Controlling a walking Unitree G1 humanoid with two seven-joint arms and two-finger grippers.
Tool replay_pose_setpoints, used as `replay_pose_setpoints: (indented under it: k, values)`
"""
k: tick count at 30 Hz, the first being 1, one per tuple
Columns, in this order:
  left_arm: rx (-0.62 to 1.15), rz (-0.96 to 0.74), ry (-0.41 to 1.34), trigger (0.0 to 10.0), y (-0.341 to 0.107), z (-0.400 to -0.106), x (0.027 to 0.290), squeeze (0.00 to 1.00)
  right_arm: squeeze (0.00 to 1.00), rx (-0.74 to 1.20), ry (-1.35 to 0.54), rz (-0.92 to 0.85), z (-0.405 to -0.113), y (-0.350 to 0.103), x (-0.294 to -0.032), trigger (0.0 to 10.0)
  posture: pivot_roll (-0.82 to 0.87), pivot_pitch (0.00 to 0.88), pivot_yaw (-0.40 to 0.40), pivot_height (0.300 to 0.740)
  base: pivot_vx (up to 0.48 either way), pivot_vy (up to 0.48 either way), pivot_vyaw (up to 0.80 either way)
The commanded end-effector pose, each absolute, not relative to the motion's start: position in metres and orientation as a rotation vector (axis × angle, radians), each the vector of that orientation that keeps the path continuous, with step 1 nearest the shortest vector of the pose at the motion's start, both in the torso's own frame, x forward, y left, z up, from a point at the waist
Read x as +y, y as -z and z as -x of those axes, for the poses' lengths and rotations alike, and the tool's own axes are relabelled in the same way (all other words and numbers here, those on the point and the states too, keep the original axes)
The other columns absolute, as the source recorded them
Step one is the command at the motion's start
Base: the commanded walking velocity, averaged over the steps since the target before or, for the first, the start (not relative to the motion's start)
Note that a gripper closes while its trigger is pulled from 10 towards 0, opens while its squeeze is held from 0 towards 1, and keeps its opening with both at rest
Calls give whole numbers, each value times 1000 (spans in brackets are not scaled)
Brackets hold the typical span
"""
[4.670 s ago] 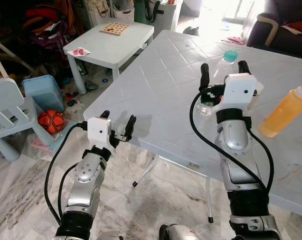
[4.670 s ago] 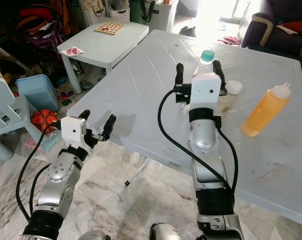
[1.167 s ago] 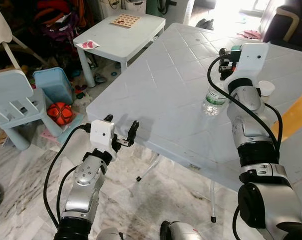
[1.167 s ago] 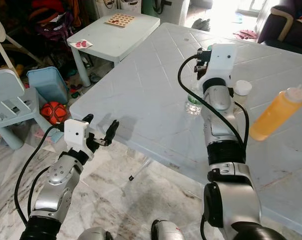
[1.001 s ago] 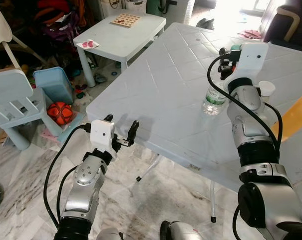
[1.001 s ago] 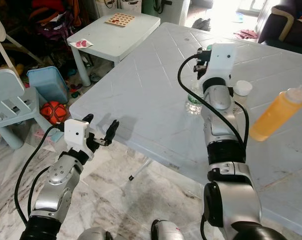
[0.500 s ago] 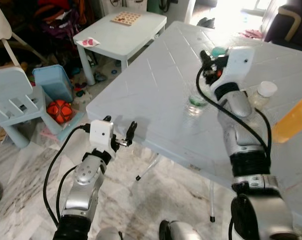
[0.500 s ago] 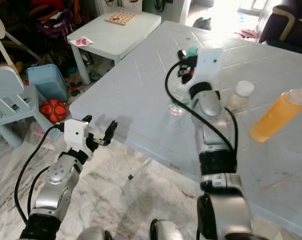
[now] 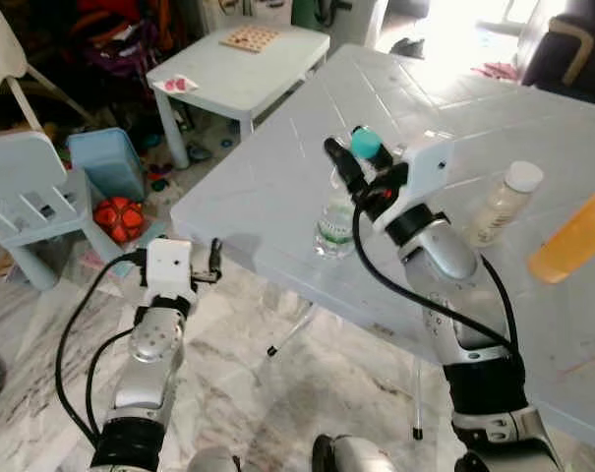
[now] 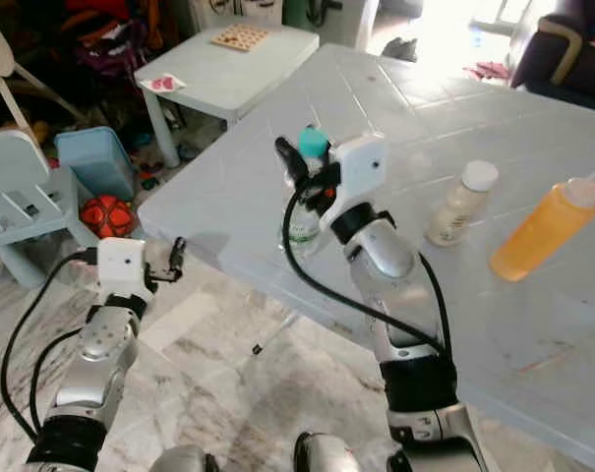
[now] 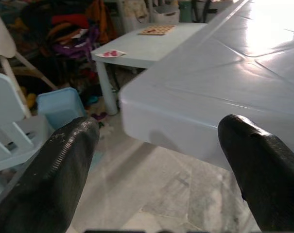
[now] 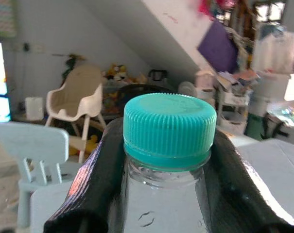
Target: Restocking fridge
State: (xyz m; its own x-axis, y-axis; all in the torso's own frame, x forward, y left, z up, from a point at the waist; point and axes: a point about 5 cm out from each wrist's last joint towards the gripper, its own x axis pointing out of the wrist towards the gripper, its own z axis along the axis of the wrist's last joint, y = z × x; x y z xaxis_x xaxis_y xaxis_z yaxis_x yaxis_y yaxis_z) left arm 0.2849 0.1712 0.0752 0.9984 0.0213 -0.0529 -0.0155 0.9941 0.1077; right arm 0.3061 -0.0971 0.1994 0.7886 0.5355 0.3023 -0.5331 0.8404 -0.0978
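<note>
Swung off its earlier spot mid-table, the water bottle now hangs upright at the table edge, neck pinched between the right gripper fingers, while the left gripper idles unclenched below.

Head stereo pair looks down from above at the same white table and both arms, the left wrist cam peers low along its fingers at that table's edge, and the right wrist cam sits super close behind the bottle's teal cap.

Silver jointed arms w/ white wrist boxes, looping black cables, long matte-black fingers.
</note>
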Motion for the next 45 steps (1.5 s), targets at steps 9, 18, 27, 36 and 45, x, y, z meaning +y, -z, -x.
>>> replay_pose_setpoints:
  k: [9, 18, 27, 36, 45]
  values:
    - [-6, -136, -137, 10000, -84, -287, 180, 0, 0, -382, -494, 14, -293, -203, -91, 10000, 104, 0, -11, 740, 0, 0, 736]
    - [0, -140, -135, 10000, -80, -286, 179, 0, 0, -393, -415, -2, -296, -204, -93, 10000, 87, 0, -4, 740, 0, 0, 800]
    - [2, -122, -155, 10000, -78, -287, 176, 0, 0, -385, -417, 13, -297, -204, -94, 10000, 77, 0, -9, 740, 0, 0, 800]
    - [4, -125, -154, 10000, -79, -290, 174, 0, 0, -392, -435, 18, -297, -206, -89, 10000, 69, 0, -8, 740, 0, 0, 800]
    - [12, -152, -210, 10000, -77, -292, 179, 0, 0, -385, -439, 26, -297, -204, -90, 10000, 54, 0, -3, 740, 0, 0, 800]
